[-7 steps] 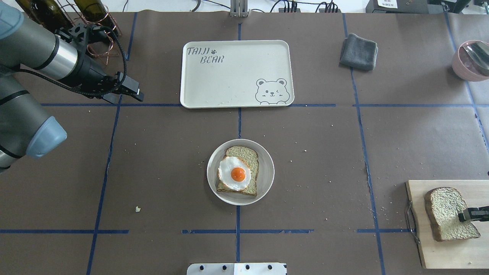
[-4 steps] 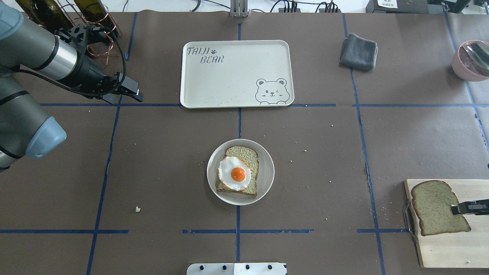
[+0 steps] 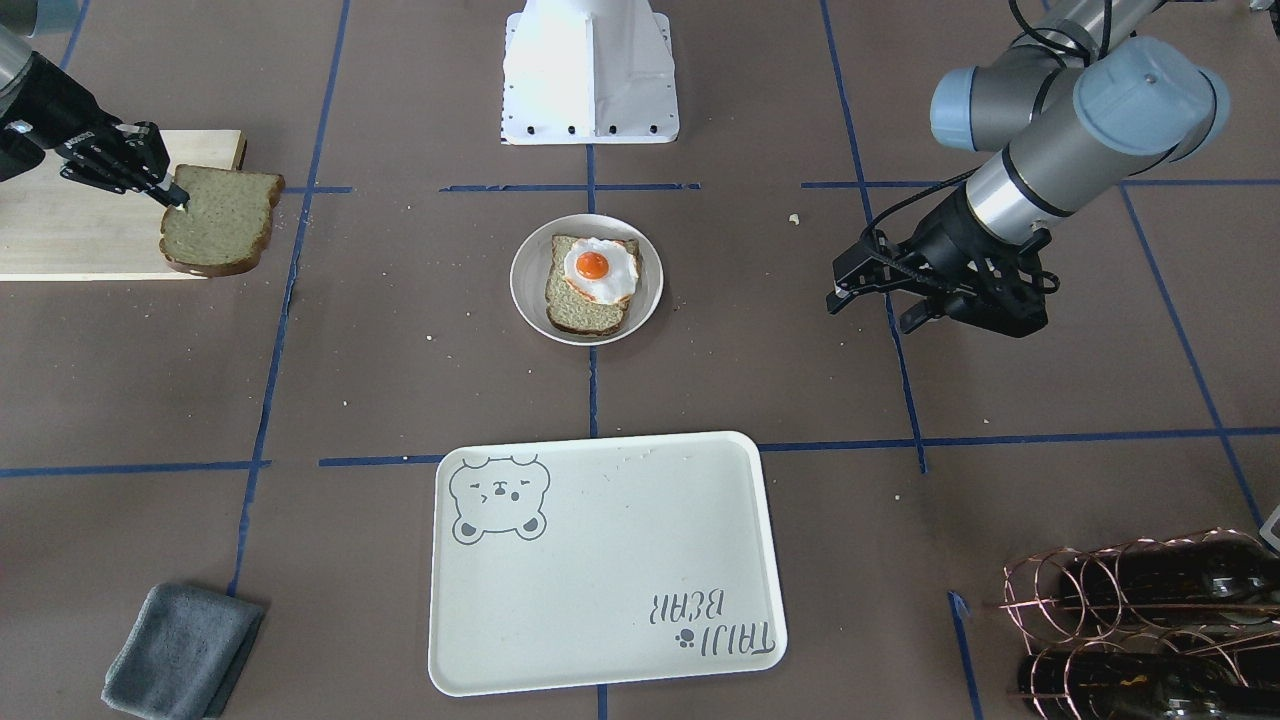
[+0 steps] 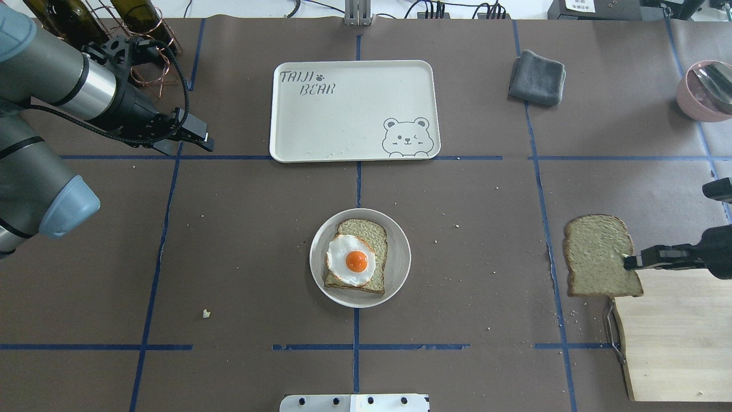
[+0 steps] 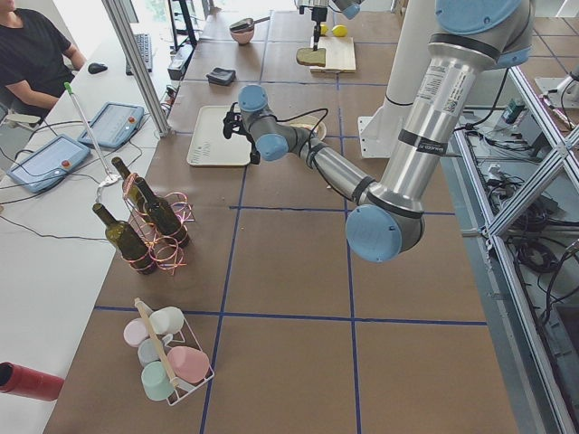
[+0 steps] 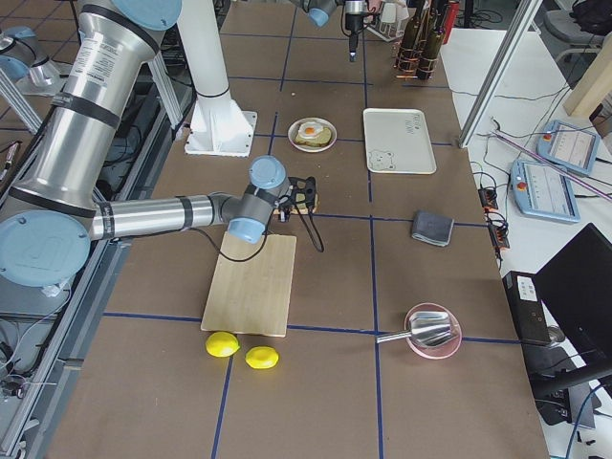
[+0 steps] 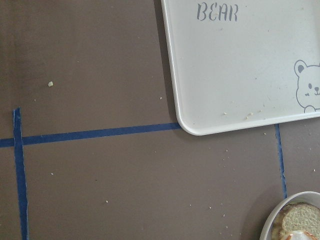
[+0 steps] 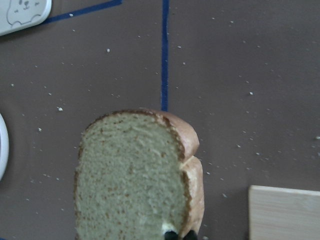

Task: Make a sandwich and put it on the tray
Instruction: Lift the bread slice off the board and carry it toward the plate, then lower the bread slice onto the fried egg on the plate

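pinching bread slice (image 4: 595, 252) by its edge, r gripper (image 4: 628, 262) jaws clamped; dark crust, pale speckled crumb. l gripper (image 3: 870, 305) jaws apart.

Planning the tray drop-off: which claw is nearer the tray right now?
Left. The left claw hovers beside the tray; the right claw holds bread near the cutting board.

cream grey-printed tray (image 4: 343, 123), white egg (image 4: 343, 252) — orange yolk
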Robot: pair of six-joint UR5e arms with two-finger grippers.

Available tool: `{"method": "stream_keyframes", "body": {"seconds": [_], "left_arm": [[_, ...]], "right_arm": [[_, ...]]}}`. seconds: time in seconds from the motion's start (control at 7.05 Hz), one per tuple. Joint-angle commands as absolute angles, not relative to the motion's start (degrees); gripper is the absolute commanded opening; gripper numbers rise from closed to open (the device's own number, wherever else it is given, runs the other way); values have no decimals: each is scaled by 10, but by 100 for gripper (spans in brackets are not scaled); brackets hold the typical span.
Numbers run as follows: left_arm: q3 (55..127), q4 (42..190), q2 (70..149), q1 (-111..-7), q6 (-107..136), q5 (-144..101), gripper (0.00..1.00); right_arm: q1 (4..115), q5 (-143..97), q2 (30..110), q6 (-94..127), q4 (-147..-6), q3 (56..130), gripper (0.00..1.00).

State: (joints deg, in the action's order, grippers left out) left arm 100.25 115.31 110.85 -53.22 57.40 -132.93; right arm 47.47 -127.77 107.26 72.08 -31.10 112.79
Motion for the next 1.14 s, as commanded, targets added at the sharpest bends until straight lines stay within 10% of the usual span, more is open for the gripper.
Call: {"method": "stream_keyframes", "body": {"seconds": [0.0,0.43,0.99], "left_arm": [[1001,1154,1109,-531,580,-1327,100],[1001,1154,1109,-522,590,-1320,100],[1000,1154,1108,-520,591,-1320,100]], "right_arm": [[463,-1284,895,795,-421,1122,0],[313,-1167,680,810,-619,1076,0],[258,-1110,606,809,-614,977,0]]}}
